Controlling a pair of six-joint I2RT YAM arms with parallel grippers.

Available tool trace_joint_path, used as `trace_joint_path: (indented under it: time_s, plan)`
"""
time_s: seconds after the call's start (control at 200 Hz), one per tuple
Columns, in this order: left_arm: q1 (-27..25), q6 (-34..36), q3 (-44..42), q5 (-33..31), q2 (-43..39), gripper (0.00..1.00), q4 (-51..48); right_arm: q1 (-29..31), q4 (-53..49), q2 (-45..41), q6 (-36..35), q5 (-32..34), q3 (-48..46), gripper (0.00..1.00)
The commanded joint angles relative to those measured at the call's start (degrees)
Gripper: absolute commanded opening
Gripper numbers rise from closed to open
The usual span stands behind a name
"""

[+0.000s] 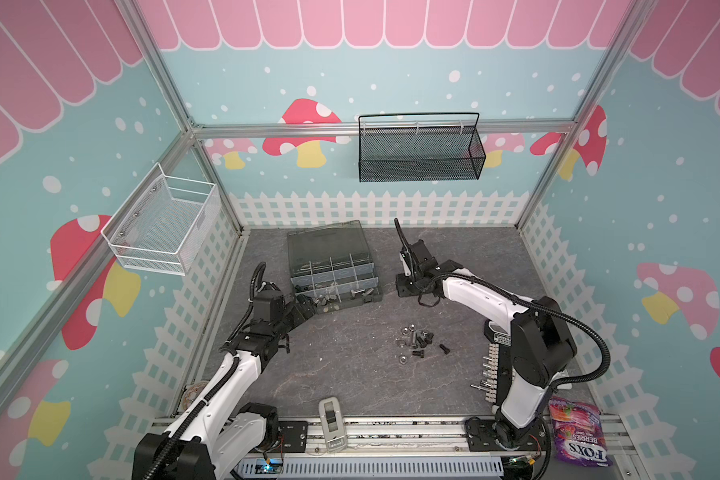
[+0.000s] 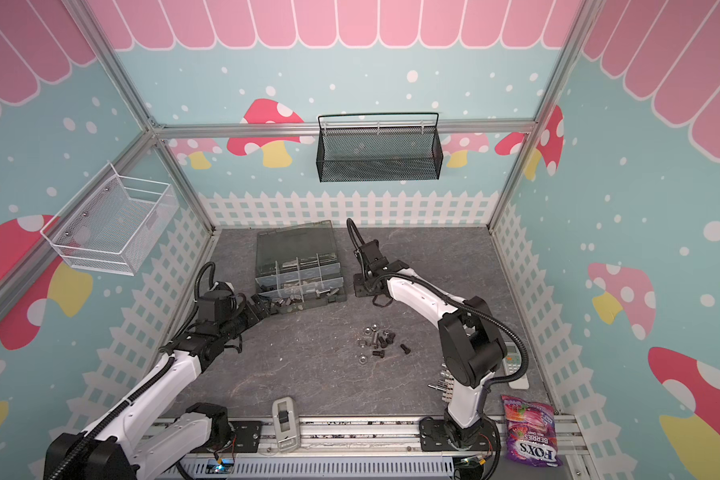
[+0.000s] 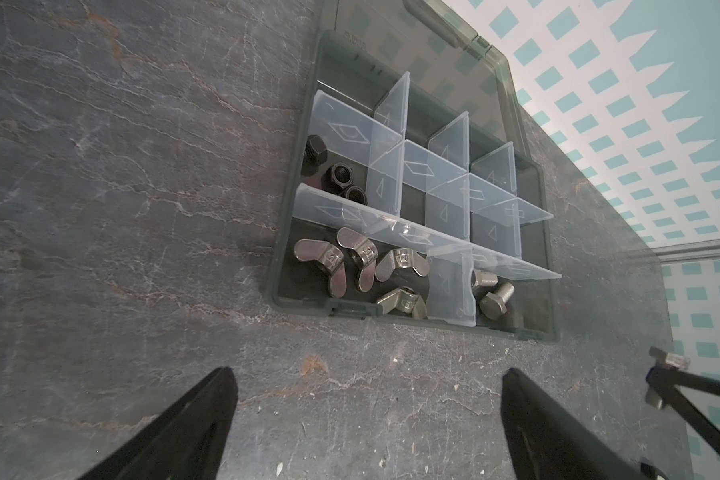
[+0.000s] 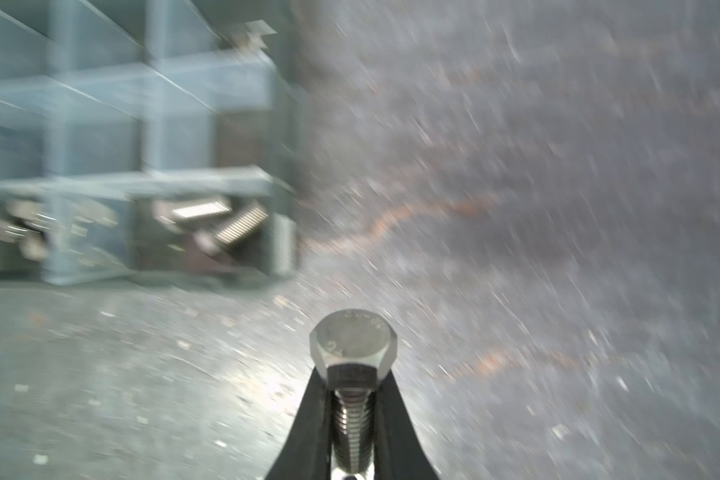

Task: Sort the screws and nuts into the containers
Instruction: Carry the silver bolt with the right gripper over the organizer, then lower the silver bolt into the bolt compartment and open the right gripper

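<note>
A silver screw [image 4: 353,347] is pinched by its shaft in the right gripper [image 4: 353,384] beside the box [image 4: 285,166], and could be knocked loose if the box is bumped; the left gripper [image 3: 368,374] is spread wide.

1. Teal printed wall panels [image 1: 391,83] carry white dots, red and pink mushrooms, a pink scalloped band on top and a white picket fence below.
2. Silver aluminium frame bars [image 1: 246,132] line the corners and the back wall.
3. The dark grey slate-patterned tabletop [image 1: 341,374] shows pale and rusty veins.
4. A black mesh basket [image 1: 418,158] hangs on the back bar, and a white wire basket [image 1: 159,232] on the left wall.
</note>
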Motion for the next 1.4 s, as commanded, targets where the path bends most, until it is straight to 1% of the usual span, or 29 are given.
trace_joint_path:
  time_s: [0.0, 0.045, 0.24, 0.355, 0.6, 1.026, 1.236, 1.396]
  plan:
    - [0.33, -0.66, 0.97, 0.01, 0.18, 1.00, 1.07, 2.45, 1.29, 4.26, -1.98, -2.85, 5.46, 0.00]
    - [0.32, -0.71, 0.87, -0.10, 0.10, 1.00, 1.01, 3.31, 1.29, 7.12, -2.28, -3.47, 7.88, 0.00]
    - [0.32, -0.89, 0.62, -0.12, -0.10, 1.00, 1.16, 6.67, 1.33, 13.86, -2.01, -6.62, 16.36, 0.00]
    - [0.37, -0.85, 0.57, -0.07, -0.11, 1.00, 1.19, 8.39, 1.29, 17.69, -1.56, -7.41, 20.22, 0.01]
    - [0.34, -0.76, 0.69, 0.16, -0.07, 1.00, 1.14, 9.80, 1.12, 23.79, -0.50, -8.82, 26.57, 0.02]
    - [0.38, -0.55, 1.21, 0.10, 0.81, 1.00, 1.34, 10.15, 0.41, 28.44, 1.09, -10.32, 29.21, 0.09]
    - [0.33, -0.55, 1.21, 0.28, 1.06, 1.00, 1.50, 10.15, 0.32, 29.75, 1.16, -10.24, 29.62, 0.16]
    - [0.36, -0.56, 0.95, 0.14, 0.45, 1.00, 1.39, 10.46, -0.20, 29.72, 1.14, -8.98, 29.73, 0.16]
